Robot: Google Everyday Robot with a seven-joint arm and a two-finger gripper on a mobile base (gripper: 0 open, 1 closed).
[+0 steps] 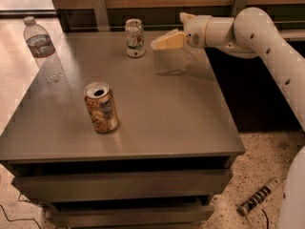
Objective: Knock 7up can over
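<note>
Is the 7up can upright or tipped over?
Upright: the 7up can stands on its base, top rim up. The claw hovers close beside it.

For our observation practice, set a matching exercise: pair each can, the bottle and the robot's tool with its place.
1 whitish-silver green-and-red-marked drink can
2 orange-gold drink can
3 clear plastic water bottle
4 robot's yellowish tool

A near-left part of grey table
B far-left table edge
C in the air, just right of the whitish can
D far middle of table

Pairs: 1-D, 2-A, 3-B, 4-C
</note>
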